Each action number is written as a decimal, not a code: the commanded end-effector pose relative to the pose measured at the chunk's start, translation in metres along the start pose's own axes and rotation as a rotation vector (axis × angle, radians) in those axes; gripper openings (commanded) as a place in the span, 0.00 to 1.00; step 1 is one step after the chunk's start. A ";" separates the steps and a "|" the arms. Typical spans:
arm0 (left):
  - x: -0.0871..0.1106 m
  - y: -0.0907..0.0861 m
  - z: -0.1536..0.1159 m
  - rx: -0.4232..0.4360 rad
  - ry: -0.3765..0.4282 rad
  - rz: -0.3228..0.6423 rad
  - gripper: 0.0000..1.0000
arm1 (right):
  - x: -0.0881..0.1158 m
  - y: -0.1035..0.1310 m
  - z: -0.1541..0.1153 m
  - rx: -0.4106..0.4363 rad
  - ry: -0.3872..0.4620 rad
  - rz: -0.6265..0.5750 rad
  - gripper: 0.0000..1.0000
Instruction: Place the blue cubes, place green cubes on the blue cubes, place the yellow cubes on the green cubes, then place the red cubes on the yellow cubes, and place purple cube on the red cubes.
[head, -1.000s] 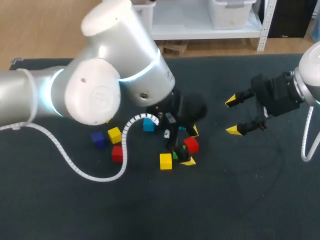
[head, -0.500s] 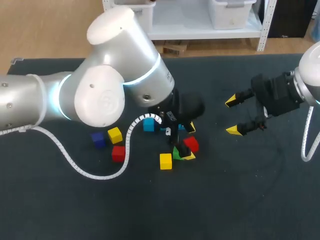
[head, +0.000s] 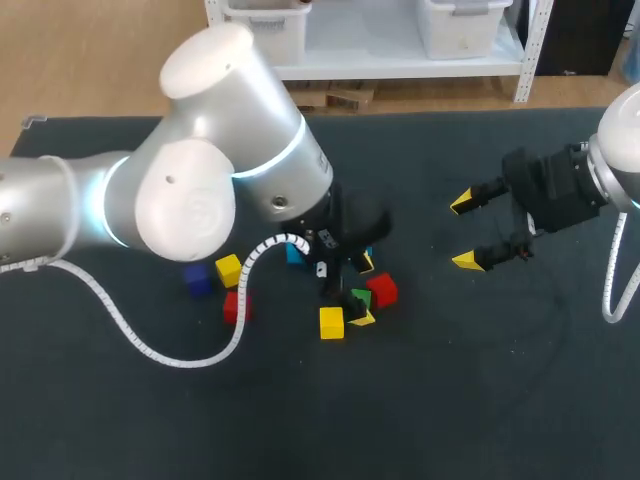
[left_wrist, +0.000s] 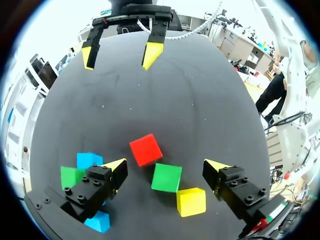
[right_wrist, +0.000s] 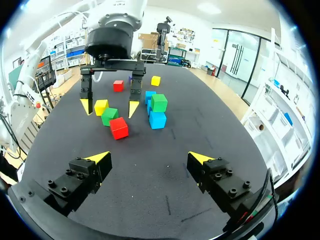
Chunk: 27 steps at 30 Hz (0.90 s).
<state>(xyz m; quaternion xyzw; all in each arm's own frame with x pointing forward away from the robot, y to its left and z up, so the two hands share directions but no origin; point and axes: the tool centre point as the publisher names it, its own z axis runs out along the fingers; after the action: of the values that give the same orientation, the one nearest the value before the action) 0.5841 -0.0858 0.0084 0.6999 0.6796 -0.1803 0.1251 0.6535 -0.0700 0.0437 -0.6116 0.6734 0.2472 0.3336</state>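
Scene: two silver robot arms over a dark cloth-covered desk (head: 480, 400), with small coloured cubes in a loose group left of its middle.
Left arm: the big left arm (head: 190, 190) is over the group. Its jaws stand wide apart, one on each side of a loose green cube (left_wrist: 166, 177), and the wrist view shows them not touching it.
Right arm: the right arm (head: 620, 150) hangs well apart at the right side of the desk, its jaws apart and holding nothing.
Stack built: a second green cube (right_wrist: 159, 102) sits on a light blue cube (right_wrist: 157, 120). Two other light blue cubes lie just beside that stack, bare on top.
Around the loose green cube: a red cube (head: 381, 290) is just to its right and a yellow cube (head: 331, 322) just to its near left.
Left end of the group: a second yellow cube (head: 228, 270), a second red cube (head: 235, 306) and a dark cube (head: 197, 279) that is blue or purple, I cannot tell which.
Done: all three light blue cubes look placed, and one of them carries its green cube.
Step in hand: probably the grasp of the loose green cube, to go on a bare light blue cube.
Left to do: that green cube, then both yellow cubes, both red cubes and the purple cube on top. The task seems less than half done.
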 end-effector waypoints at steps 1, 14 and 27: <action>0.010 0.003 0.003 0.003 0.002 -0.011 1.00 | 0.001 0.000 0.000 0.001 -0.003 -0.001 1.00; 0.014 0.003 0.002 0.005 0.002 -0.011 0.52 | 0.001 0.000 0.000 0.001 -0.003 -0.001 1.00; 0.012 -0.003 0.002 0.015 -0.006 -0.012 0.00 | 0.001 0.000 0.000 0.001 -0.003 -0.001 1.00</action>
<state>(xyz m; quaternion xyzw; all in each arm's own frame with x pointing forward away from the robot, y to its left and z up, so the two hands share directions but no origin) 0.5822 -0.0776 0.0008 0.6968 0.6819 -0.1874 0.1198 0.6535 -0.0700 0.0437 -0.6116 0.6734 0.2472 0.3336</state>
